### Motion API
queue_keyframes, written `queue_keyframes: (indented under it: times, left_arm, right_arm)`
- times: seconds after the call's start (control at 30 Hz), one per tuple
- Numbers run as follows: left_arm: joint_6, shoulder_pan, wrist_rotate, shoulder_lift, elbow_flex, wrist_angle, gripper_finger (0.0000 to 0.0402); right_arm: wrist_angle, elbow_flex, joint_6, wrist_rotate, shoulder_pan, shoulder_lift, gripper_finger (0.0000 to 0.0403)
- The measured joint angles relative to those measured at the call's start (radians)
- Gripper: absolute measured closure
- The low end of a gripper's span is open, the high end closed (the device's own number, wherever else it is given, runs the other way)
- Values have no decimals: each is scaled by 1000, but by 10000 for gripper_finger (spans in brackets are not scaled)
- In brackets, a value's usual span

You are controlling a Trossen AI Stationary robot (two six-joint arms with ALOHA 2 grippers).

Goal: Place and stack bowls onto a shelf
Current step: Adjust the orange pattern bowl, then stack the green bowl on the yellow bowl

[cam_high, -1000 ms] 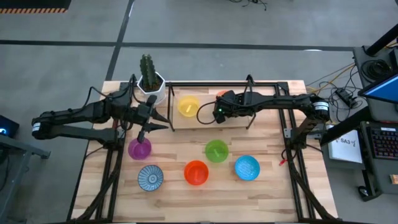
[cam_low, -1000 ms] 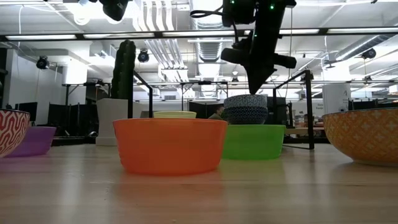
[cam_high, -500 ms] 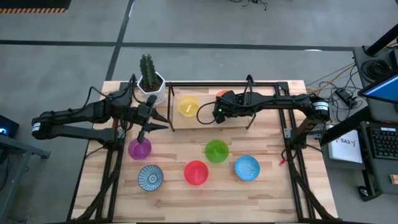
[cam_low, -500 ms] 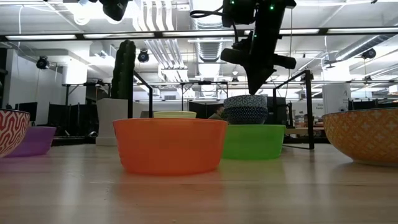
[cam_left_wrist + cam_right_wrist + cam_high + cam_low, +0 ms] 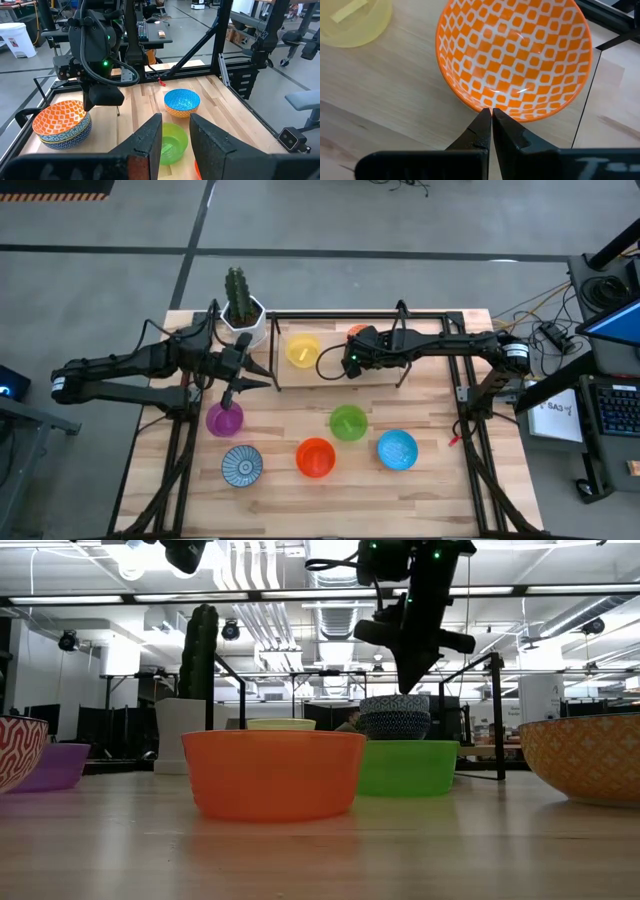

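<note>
On the shelf (image 5: 420,328) a yellow bowl (image 5: 303,350) stands beside an orange-checked bowl (image 5: 515,55), which is nested in a blue-patterned bowl (image 5: 65,141). My right gripper (image 5: 491,111) is shut, pointing steeply down at that top bowl's near rim. My left gripper (image 5: 176,120) hovers open and about level at the shelf's left end (image 5: 258,380), with nothing between its fingers. Purple (image 5: 224,418), blue-and-white patterned (image 5: 241,464), orange-red (image 5: 315,457), green (image 5: 348,422) and blue (image 5: 397,449) bowls rest on the tabletop. My right gripper's shut fingertips (image 5: 485,117) come from above, slanting down at the near rim (image 5: 485,106) of the orange-checked bowl. In the low view the tips (image 5: 410,685) end right above the stacked bowls. Whether they touch the rim I cannot tell.
A cactus in a white pot (image 5: 242,315) stands at the shelf's far left corner, close to my left arm. Black frame posts (image 5: 400,310) rise at the shelf's corners. Bare tabletop lies along the near edge in front of the loose bowls.
</note>
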Motion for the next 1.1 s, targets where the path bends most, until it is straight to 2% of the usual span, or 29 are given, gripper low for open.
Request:
queue_keyframes:
  times: [0.43, 0.7, 0.83, 0.97, 1.1]
  left_arm:
    - [-5, 0, 0, 0, 0, -6, 320]
    - [-72, 0, 0, 0, -2, -24, 320]
    - [-79, 0, 0, 0, -2, -32, 320]
    - [-82, 0, 0, 0, -6, -32, 320]
    - [-81, 0, 1, 1, -12, -34, 320]
  right_arm:
    - [6, 47, -46, -17, 23, -42, 394]
    - [6, 71, -41, -286, 108, -66, 394]
    - [1, 71, -20, -325, 165, -31, 391]
    - [-24, 70, 34, -326, 206, 5, 364]
    - [-43, 69, 65, -325, 236, 46, 312]
